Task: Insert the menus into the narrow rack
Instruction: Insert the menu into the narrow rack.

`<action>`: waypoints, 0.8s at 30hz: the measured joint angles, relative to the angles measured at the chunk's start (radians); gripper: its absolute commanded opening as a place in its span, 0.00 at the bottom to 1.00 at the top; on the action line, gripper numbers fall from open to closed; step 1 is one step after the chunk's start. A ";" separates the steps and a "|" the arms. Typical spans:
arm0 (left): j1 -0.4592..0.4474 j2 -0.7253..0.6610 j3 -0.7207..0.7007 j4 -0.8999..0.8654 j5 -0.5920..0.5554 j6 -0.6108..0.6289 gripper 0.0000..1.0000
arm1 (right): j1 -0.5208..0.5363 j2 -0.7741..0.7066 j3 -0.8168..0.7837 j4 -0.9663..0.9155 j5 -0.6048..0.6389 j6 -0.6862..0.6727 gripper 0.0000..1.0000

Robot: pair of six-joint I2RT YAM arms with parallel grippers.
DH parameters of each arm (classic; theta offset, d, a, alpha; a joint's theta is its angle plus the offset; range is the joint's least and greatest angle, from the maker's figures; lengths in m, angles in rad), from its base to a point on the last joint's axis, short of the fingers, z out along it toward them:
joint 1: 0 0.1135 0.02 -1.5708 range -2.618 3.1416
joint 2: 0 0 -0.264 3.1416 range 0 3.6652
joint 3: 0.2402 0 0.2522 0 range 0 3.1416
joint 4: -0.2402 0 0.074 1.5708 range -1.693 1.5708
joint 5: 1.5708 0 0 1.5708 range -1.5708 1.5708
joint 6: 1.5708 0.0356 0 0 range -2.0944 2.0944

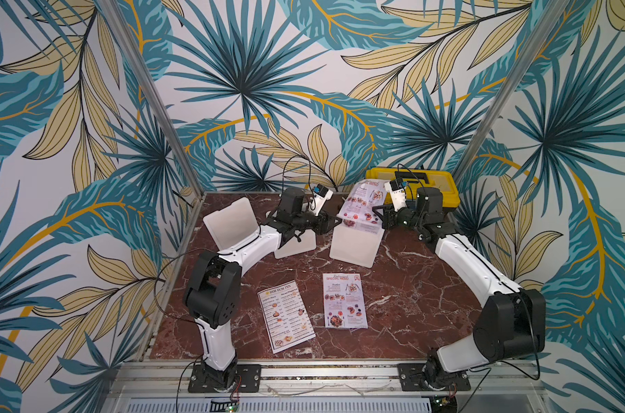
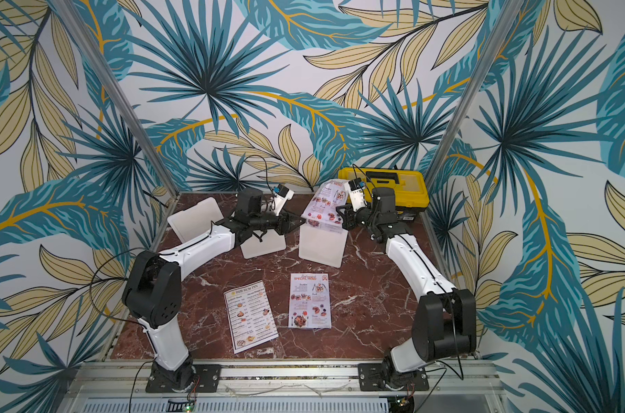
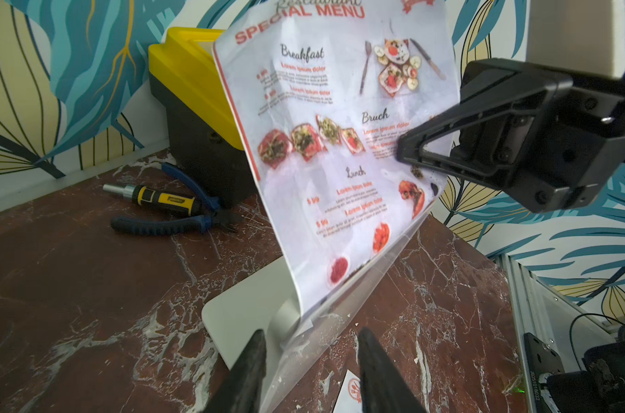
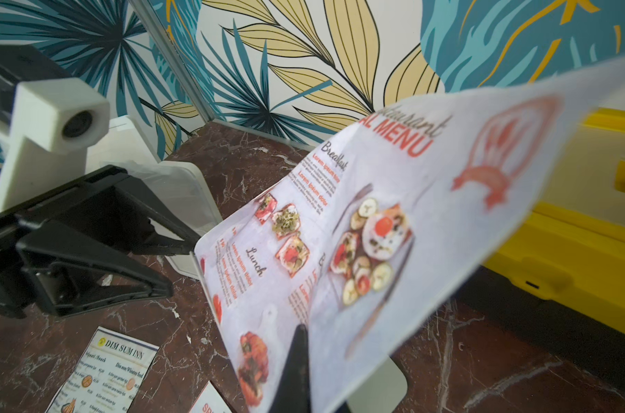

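Note:
My right gripper (image 4: 303, 332) is shut on a red-titled SPECIAL MENU sheet (image 1: 362, 207), held tilted with its lower edge down in the clear rack (image 1: 355, 246) at the back middle. The rack's white base (image 3: 239, 314) and clear panel show in the left wrist view. My left gripper (image 3: 312, 332) is open, its fingers on either side of the panel's near edge, holding nothing. Two more menus lie flat at the front: a white DIM SUM INN sheet (image 1: 286, 316) and another SPECIAL MENU sheet (image 1: 345, 300).
A yellow toolbox (image 1: 443, 182) stands at the back right, behind the rack. Blue-handled pliers (image 3: 168, 223) and a yellow screwdriver (image 3: 153, 195) lie beside it. Two other frosted stands (image 1: 232, 221) (image 1: 296, 250) sit under and behind my left arm.

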 measured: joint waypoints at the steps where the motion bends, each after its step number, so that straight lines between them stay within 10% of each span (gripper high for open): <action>1: 0.000 0.000 0.000 0.000 0.000 0.000 0.43 | 0.000 -0.001 -0.009 0.005 -0.007 -0.001 0.00; 8: 0.000 0.000 0.000 -0.001 0.013 0.000 0.42 | 0.000 -0.002 -0.021 0.042 -0.050 0.015 0.41; 24: 0.000 0.000 0.000 -0.001 0.025 0.005 0.40 | -0.010 -0.002 0.000 0.213 -0.181 0.146 0.47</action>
